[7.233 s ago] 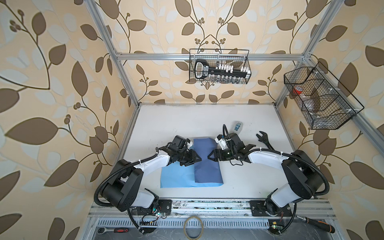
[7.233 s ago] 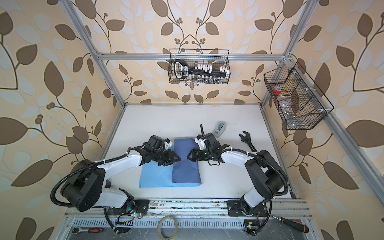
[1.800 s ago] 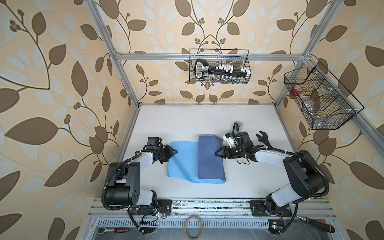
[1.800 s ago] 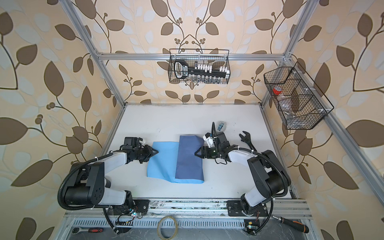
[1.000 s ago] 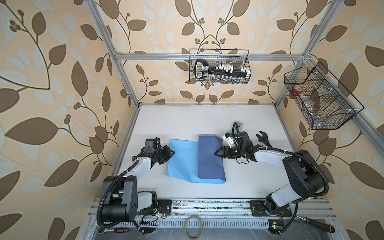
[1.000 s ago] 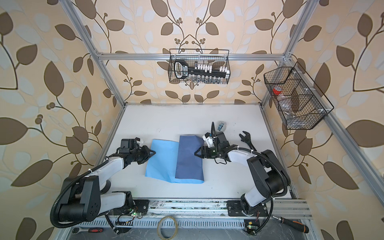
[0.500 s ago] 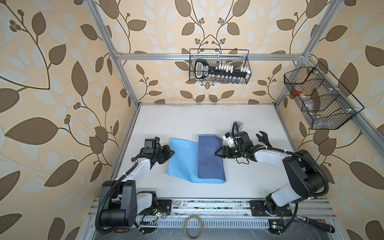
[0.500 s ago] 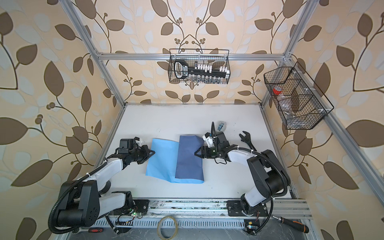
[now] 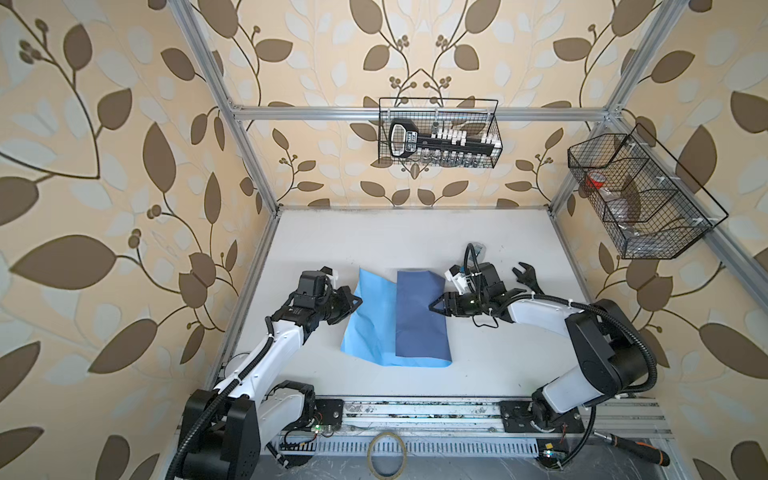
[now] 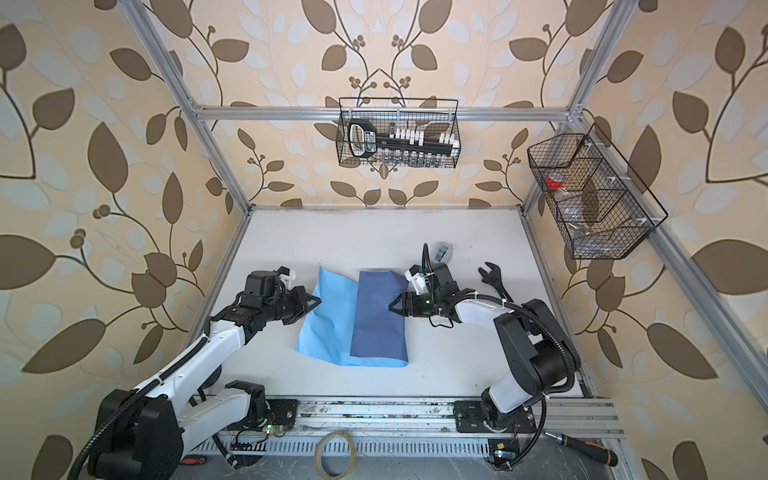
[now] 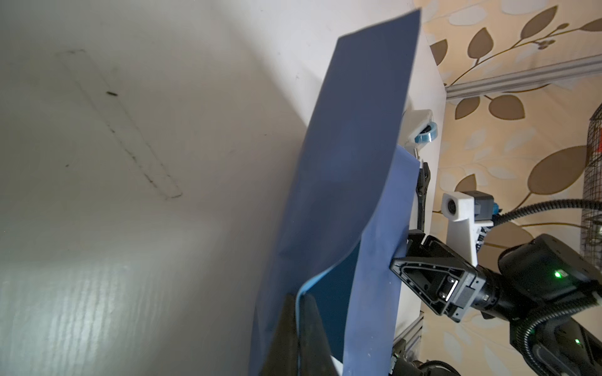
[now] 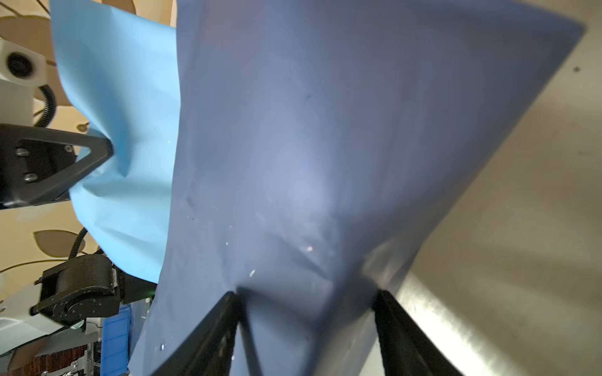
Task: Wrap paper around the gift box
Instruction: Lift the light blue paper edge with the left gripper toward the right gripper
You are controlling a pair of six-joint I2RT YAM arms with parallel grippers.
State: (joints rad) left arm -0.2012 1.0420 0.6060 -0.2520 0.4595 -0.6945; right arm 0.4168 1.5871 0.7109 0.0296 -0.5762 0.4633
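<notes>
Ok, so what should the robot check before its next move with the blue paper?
1. Left gripper shut on the paper's light-blue edge: ok.
2. Darker side of the paper folded over the middle: ok.
3. Gift box sitting under that fold: cannot tell, it is hidden.
4. Right gripper really holding the fold: cannot tell; its jaws stand apart at the fold's right edge.
5. Tape dispenser on the table, clear of the paper: ok.
</notes>
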